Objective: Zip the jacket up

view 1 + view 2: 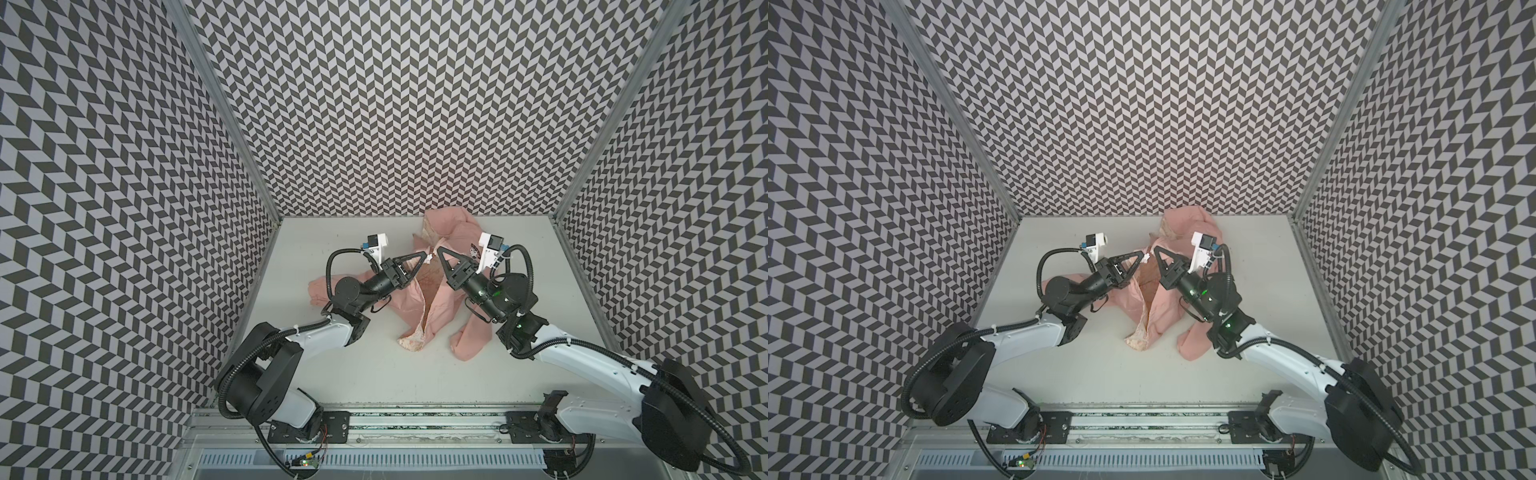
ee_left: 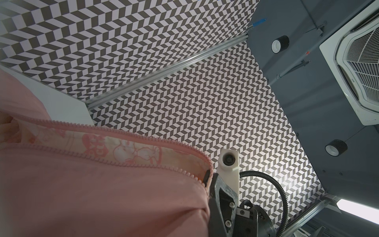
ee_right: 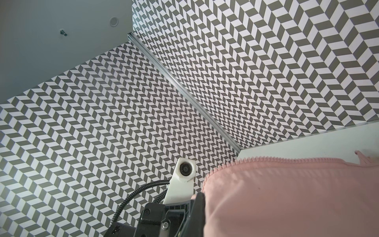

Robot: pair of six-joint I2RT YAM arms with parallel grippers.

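Left hand (image 1: 427, 257), right hand (image 1: 439, 251): both pinched tight on jacket (image 1: 440, 311) edges.

One jacket (image 1: 405, 309), two pincers, left pincer (image 1: 427, 256), right pincer (image 1: 440, 251), one table (image 1: 374, 374)

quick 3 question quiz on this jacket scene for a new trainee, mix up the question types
1. True or false: the salmon-pink fabric child's jacket is zipped shut all the way up.
2. Multiple choice: the left gripper and right gripper are A) both open above the table, B) both shut on the jacket's front edges, C) one open and one shut.
3. Short answer: what shows between the jacket's parted front edges?

Key: 1 false, the front lies open in a V. 2 B. 3 the cream lining with pink print.
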